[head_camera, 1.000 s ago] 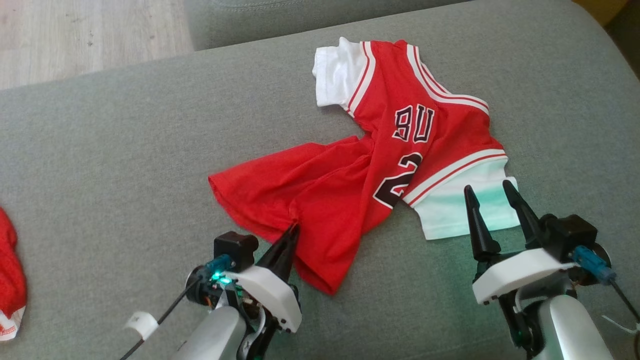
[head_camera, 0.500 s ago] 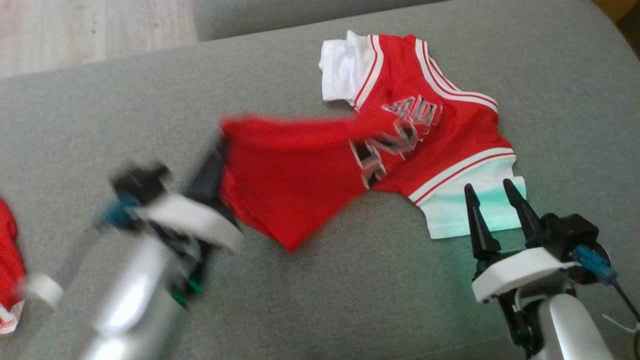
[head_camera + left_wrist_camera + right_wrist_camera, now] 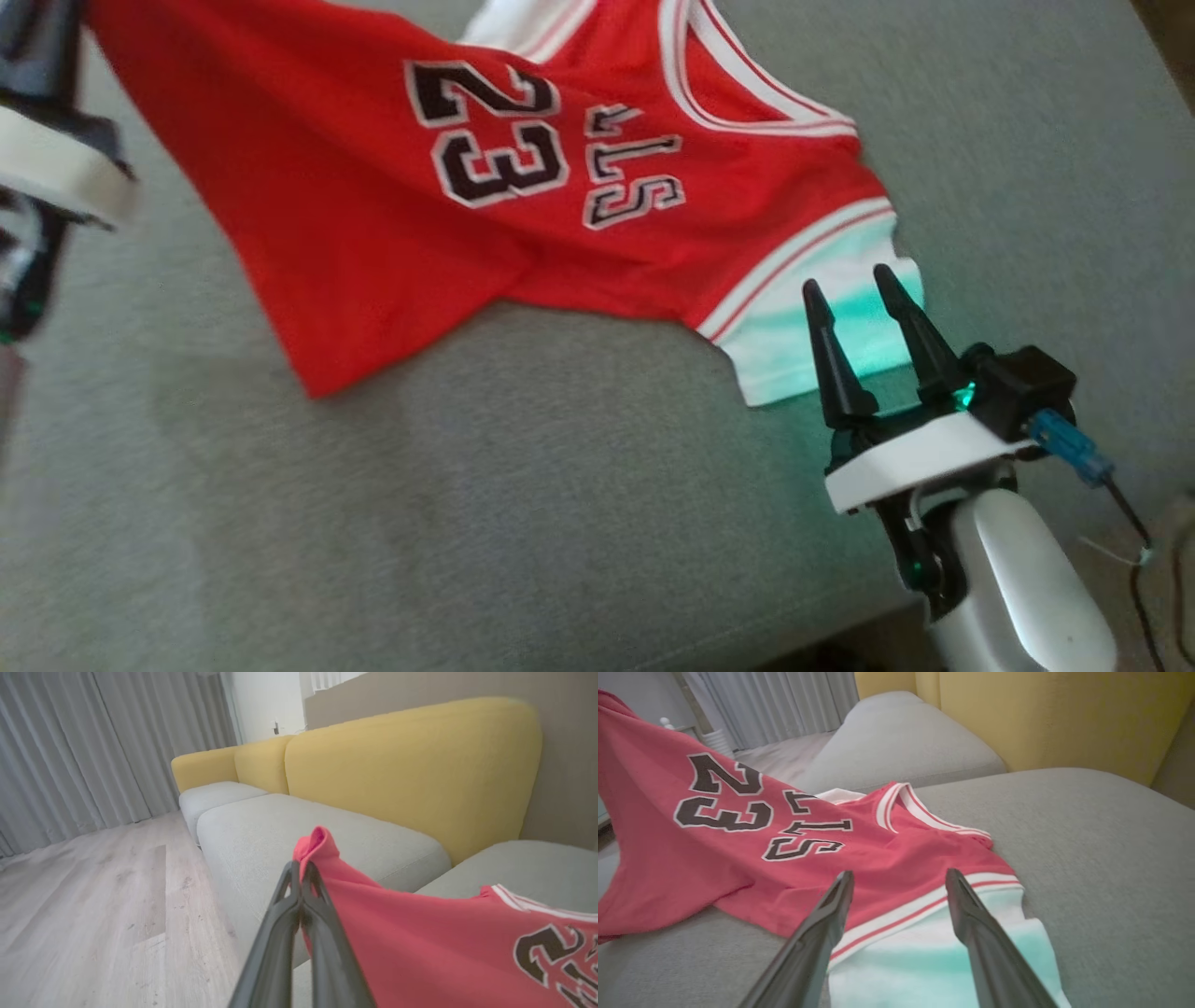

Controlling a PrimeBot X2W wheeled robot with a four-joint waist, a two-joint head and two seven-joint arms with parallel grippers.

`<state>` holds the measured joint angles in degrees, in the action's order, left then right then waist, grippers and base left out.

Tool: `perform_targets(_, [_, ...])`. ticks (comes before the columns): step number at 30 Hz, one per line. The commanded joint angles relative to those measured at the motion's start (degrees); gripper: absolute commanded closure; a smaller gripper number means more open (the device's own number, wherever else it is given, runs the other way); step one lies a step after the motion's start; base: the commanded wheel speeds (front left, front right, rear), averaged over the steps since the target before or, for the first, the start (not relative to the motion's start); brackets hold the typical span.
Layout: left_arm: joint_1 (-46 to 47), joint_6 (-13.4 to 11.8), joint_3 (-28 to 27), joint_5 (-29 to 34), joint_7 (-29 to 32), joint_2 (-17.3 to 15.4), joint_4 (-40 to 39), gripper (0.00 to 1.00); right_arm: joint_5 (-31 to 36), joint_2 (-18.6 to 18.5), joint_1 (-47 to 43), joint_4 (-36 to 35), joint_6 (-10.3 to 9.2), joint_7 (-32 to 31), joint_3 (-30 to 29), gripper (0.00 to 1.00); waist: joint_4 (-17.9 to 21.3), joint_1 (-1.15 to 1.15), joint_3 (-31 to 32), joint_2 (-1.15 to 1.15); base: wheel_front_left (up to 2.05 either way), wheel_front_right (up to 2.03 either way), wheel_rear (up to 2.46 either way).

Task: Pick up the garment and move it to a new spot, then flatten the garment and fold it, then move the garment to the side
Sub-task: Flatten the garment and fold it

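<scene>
Right gripper (image 3: 846,278) is standing open and empty, fingers spread above the grey sofa cushion (image 3: 560,523). The white sleeve (image 3: 770,359) of the red jersey (image 3: 373,243) is lying directly beneath and ahead of its fingertips; contact cannot be confirmed. Beyond and to that gripper's left, the jersey body is stretching upward off the cushion, number 23 showing. Left gripper (image 3: 299,865) is clamping a red hem corner and holding it raised. Past its fingertips, yellow backrests (image 3: 411,765) are lining the sofa.

Soft daylight; the left gripper (image 3: 56,37) is motion-blurred at the head view's edge, and green glow tints a sleeve (image 3: 775,350) of the jersey (image 3: 373,187).
</scene>
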<state>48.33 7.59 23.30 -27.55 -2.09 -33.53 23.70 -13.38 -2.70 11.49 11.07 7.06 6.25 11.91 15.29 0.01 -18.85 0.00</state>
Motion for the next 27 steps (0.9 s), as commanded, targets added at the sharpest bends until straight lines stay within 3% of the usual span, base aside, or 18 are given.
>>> perform_targets(1, [4.7,-0.2,-1.9,2.0,-1.2,-4.5,-1.2,1.0,-0.6,-0.2,1.9,-1.4,0.43,1.1,1.7,0.0,3.3,-0.01,-3.4,0.0,0.0,0.0,0.0])
perform_targets(4, [7.0,-0.8,-1.1,6.0,-3.0,-7.3,0.1,1.0,-1.3,-0.2,2.8,-0.4,0.43,2.1,2.8,0.0,4.9,-0.01,-5.0,0.0,0.0,0.0,0.0])
perform_targets(7, [8.1,-1.6,-1.0,6.9,-3.7,-7.4,2.5,1.0,-1.7,-0.2,3.5,0.6,0.43,3.0,3.4,0.0,5.5,-0.01,-5.9,0.0,0.0,0.0,0.0])
perform_targets(8, [7.9,-1.5,-1.0,6.1,-3.5,-6.8,3.6,0.35,-1.8,-0.2,3.7,1.0,0.43,3.2,3.5,0.0,5.6,-0.01,-5.9,0.0,0.0,0.0,0.0])
perform_targets(9, [7.7,-1.3,-0.9,5.3,-3.4,-6.2,4.3,0.0,-1.9,-0.2,3.8,1.3,0.43,3.4,3.5,0.0,5.5,-0.01,-5.9,0.0,0.0,0.0,0.0])
perform_targets(17, [4.3,-0.2,1.6,-3.8,-1.8,-1.7,6.3,0.0,-1.4,-0.2,4.4,2.9,0.43,3.5,2.0,0.0,2.5,-0.01,-3.6,0.0,0.0,0.0,0.0])
perform_targets(22, [-1.5,-0.1,2.7,-11.7,-1.9,0.9,1.9,0.0,-0.4,-0.2,3.9,2.8,0.43,3.0,0.2,0.0,-1.2,-0.01,-0.1,0.0,0.0,0.0,0.0])
perform_targets(27, [-11.5,-1.1,4.1,-15.8,-2.3,4.3,-4.7,0.0,0.8,-0.2,1.9,1.9,0.43,1.6,-1.9,0.0,-5.1,-0.01,3.9,0.0,0.0,0.0,0.0])
